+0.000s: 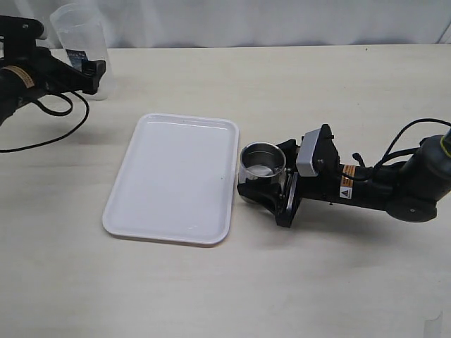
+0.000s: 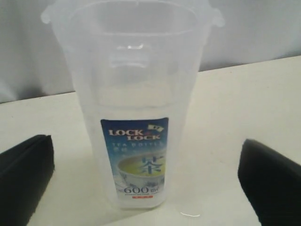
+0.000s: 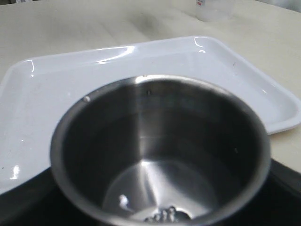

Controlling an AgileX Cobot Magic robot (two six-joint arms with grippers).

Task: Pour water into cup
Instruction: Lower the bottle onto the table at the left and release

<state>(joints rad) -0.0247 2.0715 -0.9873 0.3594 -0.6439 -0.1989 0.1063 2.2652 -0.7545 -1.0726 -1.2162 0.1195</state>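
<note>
This looks like a robotics lab bench: a bare, pale wood-grain table (image 1: 338,282) with a white curtain (image 1: 282,21) hung along its far edge as a plain backdrop. A black left arm (image 1: 21,81) and right arm (image 1: 394,190) reach in from the sides (the right one wears warning stickers (image 1: 345,190)), and loose cable (image 1: 35,146) trails on the left. The props are a white tray (image 1: 176,141), a steel cup (image 1: 263,163) and a plastic tumbler (image 1: 81,42).

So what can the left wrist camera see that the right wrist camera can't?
Only the left wrist view shows the left gripper, its black fingers open either side of the tall see-through plastic tumbler, and the tumbler's blue label. Only the right wrist view shows the short shiny stainless-steel cup and the flat white tray. Both show the tumbler, just a far-off sliver in the right one, and the pale table.
</note>
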